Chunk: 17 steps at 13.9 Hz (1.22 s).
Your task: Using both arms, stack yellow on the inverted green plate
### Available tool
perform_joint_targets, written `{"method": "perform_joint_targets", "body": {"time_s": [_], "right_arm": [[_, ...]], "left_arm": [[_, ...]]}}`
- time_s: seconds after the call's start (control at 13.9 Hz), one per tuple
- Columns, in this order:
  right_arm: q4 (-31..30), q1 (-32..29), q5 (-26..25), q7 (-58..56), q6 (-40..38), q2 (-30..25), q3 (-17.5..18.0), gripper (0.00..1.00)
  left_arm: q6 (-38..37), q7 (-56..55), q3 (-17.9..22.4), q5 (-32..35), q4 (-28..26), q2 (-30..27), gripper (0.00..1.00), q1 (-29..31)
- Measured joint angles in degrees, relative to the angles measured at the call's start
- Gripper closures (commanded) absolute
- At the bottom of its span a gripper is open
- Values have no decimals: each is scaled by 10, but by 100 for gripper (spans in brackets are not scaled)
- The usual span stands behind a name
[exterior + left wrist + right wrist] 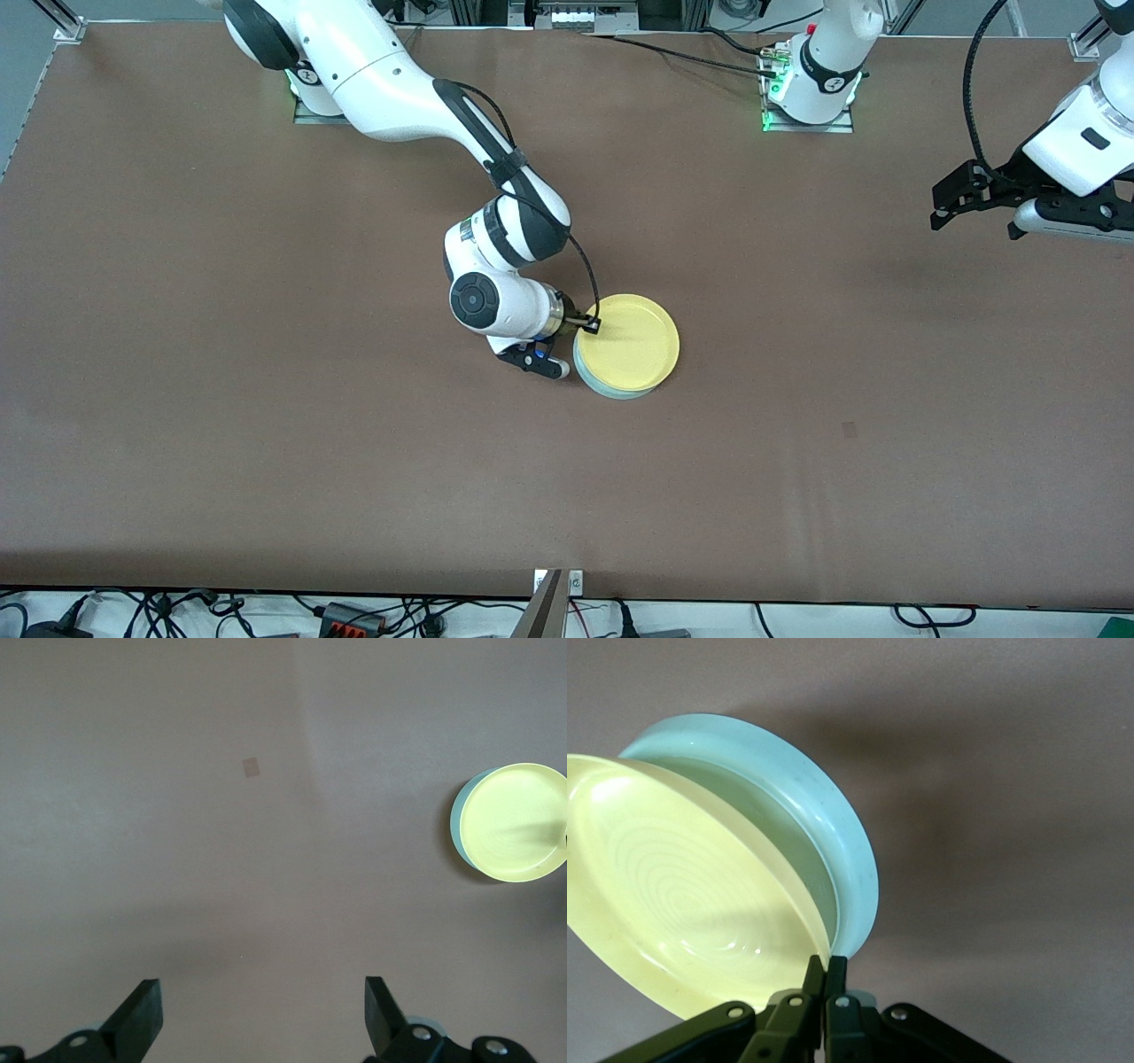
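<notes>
The yellow plate [631, 344] sits rim-up on the inverted green plate [609, 389] near the table's middle; only a pale crescent of green shows under it. My right gripper [586, 324] is shut on the yellow plate's rim on the side toward the right arm's end. In the right wrist view its fingertips [826, 964] pinch the yellow plate's [682, 895] edge, which is tilted up off the green plate [833, 833]. My left gripper [952, 199] hangs open over bare table at the left arm's end. The left wrist view shows that gripper [261, 988] empty, with both plates [518, 819] far off.
Brown table mat [266, 443] all around the stack. A small dark mark [849, 430] lies on the mat nearer the front camera, toward the left arm's end. Cables run along the table's edge nearest the camera.
</notes>
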Motion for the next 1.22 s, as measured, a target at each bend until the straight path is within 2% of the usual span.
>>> {"method": "perform_joint_targets", "body": {"time_s": [0.43, 0.5, 0.57, 0.93, 1.22], "right_arm": [[-1, -2, 0, -2, -1, 3, -2, 100], [-1, -2, 0, -2, -1, 3, -2, 57], [-1, -2, 0, -2, -1, 3, -2, 1], [8, -2, 0, -2, -9, -4, -10, 0], [36, -8, -34, -19, -107, -51, -80, 0]], "left_arm": [[-8, 0, -4, 0, 7, 0, 0, -4], [-8, 0, -5, 0, 7, 0, 0, -5], [-9, 0, -5, 0, 8, 0, 0, -5], [-22, 0, -10, 0, 10, 0, 0, -6], [-23, 0, -10, 0, 13, 0, 0, -6]]}}
